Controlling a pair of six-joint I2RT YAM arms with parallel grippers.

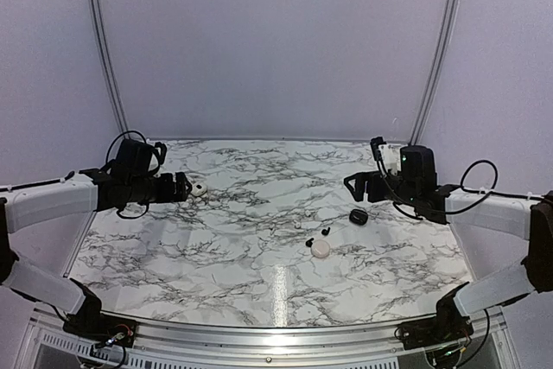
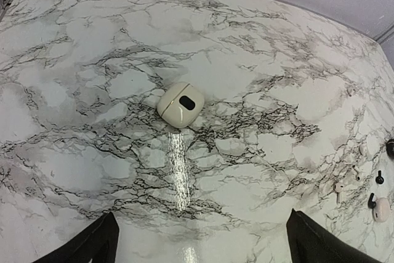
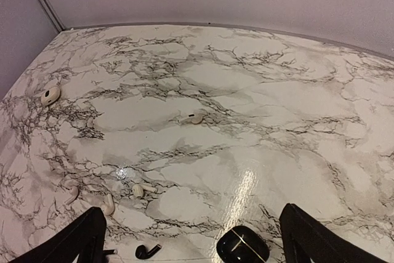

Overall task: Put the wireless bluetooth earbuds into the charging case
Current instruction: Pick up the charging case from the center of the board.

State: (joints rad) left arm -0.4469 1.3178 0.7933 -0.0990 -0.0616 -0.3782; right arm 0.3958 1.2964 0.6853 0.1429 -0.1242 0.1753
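Pick not begun: left claw (image 2: 201,229) and right claw (image 3: 191,214) hang open, empty, over counter (image 3: 258,90); buds (image 3: 141,190) lie loose near black case (image 3: 242,244); next likely left claw grasps white case at left.

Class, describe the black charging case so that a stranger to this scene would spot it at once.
On the marble table, look to the right side, just ahead of the right arm. There lies the black case, a glossy pebble. Unlike the two white cases, it is dark, and the black earbuds near it are far smaller.
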